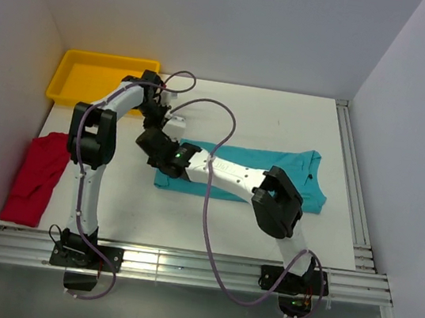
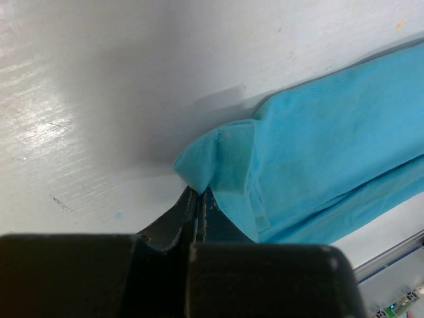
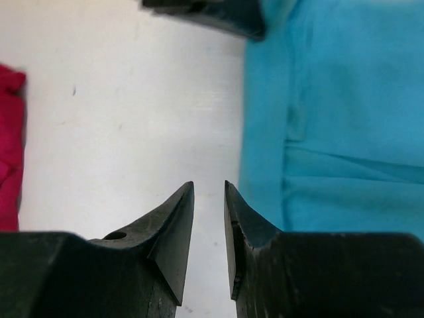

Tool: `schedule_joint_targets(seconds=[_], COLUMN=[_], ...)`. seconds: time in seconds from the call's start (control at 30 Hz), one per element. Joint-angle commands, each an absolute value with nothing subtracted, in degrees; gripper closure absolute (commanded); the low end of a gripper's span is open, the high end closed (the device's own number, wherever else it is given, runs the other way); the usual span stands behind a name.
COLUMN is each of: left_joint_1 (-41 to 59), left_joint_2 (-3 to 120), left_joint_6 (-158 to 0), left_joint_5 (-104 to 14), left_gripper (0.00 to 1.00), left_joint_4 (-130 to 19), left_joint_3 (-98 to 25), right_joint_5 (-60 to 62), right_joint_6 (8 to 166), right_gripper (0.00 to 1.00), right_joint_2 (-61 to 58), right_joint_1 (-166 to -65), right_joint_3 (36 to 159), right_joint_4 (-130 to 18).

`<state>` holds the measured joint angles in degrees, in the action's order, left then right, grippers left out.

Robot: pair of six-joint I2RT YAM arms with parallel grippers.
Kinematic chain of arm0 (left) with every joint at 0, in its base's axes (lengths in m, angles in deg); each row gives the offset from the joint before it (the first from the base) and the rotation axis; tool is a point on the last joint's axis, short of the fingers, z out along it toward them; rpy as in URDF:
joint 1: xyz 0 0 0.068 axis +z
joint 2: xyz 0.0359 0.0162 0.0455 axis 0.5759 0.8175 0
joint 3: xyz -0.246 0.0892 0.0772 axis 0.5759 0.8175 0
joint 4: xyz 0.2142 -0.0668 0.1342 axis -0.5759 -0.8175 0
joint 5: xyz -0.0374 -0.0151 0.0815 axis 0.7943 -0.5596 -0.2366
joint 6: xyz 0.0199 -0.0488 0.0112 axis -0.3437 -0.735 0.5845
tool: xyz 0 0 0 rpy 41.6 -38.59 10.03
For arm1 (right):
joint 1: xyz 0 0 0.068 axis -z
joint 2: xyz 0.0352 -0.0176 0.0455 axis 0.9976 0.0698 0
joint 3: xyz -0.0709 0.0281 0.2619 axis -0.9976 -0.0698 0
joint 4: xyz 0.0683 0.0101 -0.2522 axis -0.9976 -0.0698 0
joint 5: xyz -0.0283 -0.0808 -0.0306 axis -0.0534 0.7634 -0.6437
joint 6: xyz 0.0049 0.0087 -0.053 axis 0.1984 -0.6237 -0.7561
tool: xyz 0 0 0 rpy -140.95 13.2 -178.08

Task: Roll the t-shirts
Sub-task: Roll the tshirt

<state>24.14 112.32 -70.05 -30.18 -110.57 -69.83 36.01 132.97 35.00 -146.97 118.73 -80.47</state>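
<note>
We pinch the teal t-shirt (image 2: 318, 146) by its corner in the left gripper (image 2: 200, 199); the parted, empty right gripper (image 3: 209, 189) should grab level with it.

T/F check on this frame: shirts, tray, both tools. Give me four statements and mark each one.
1. The teal fabric t-shirt lies in the yellow plastic tray. False: it lies folded on the white table, outside the tray.
2. The left tool is shut on a corner of the teal fabric t-shirt. True.
3. The right tool grips the red fabric t-shirt. False: its jaws stand apart with nothing between them, beside the teal shirt's edge.
4. The red fabric t-shirt lies crumpled at the table's left edge, apart from the teal one. True.
</note>
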Motion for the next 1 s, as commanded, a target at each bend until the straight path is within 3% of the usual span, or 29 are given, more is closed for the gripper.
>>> schedule_joint_targets(seconds=[0.0, 0.43, 0.97], left_joint_1=[23.6, 23.1, 22.9], left_joint_2=[111.7, 112.8, 113.7], left_joint_6=[-70.4, -70.2, -70.1], left_joint_5=[-31.0, -30.9, -31.3], left_gripper=[1.00, 1.00, 1.00], left_joint_4=[-111.9, -112.9, -113.4], left_joint_3=[-73.1, -74.3, -75.0], right_joint_5=[41.0, 46.2, 44.3], right_joint_6=[130.8, 130.4, 129.2], right_gripper=[0.68, 0.66, 0.58], right_joint_2=[38.3, 48.1, 49.8], right_joint_1=[-149.4, -151.6, -152.2], right_joint_3=[122.8, 132.6, 132.4], right_joint_4=[-84.8, -93.5, -94.0])
